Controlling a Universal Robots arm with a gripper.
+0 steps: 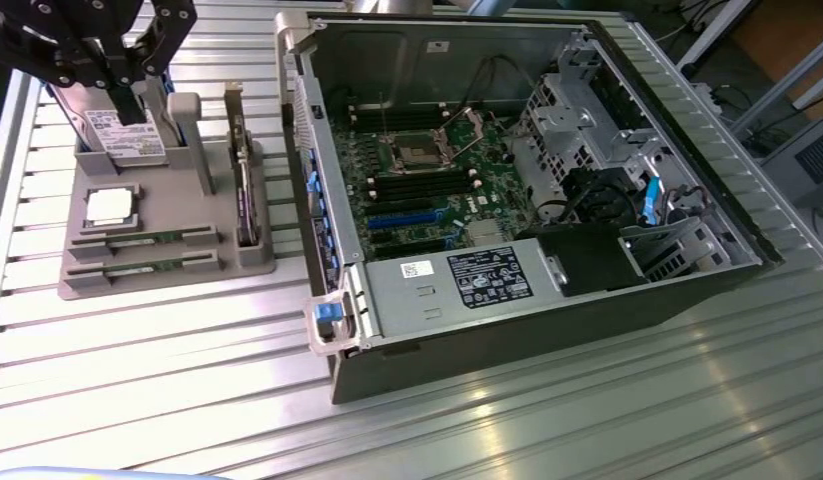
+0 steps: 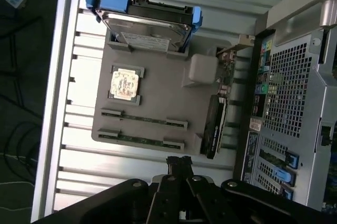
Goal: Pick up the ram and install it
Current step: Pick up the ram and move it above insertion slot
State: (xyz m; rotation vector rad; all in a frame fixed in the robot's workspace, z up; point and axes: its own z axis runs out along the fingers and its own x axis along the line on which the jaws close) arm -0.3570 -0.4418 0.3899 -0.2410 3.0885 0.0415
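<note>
1. In the exterior view the grey holder (image 1: pixel 171 278) lies on the slatted table (image 1: pixel 184 390) at nine o'clock from the open computer case (image 1: pixel 678 290). Only a narrow strip of table separates them. The holder's nine o'clock side sits near the table's edge rail.
2. The widest free room is the bare table at six o'clock from the holder.
3. Both sticks stand on their long edges in slots along the holder's six o'clock edge. The inner ram stick (image 1: pixel 142 241) is just beside the processor (image 1: pixel 111 205), and the outer ram stick (image 1: pixel 142 267) lies parallel at six o'clock from it.
4. An upright card (image 1: pixel 244 190) stands along the holder's three o'clock edge. A hard drive (image 1: pixel 118 125) stands on edge at twelve o'clock.
5. The gripper (image 1: pixel 128 75) hangs high above the ram stick end, well apart from the hard drive. Its black links run out of view towards eleven o'clock.
6. Its fingers (image 2: pixel 172 163) are clenched together and hold nothing.
</note>
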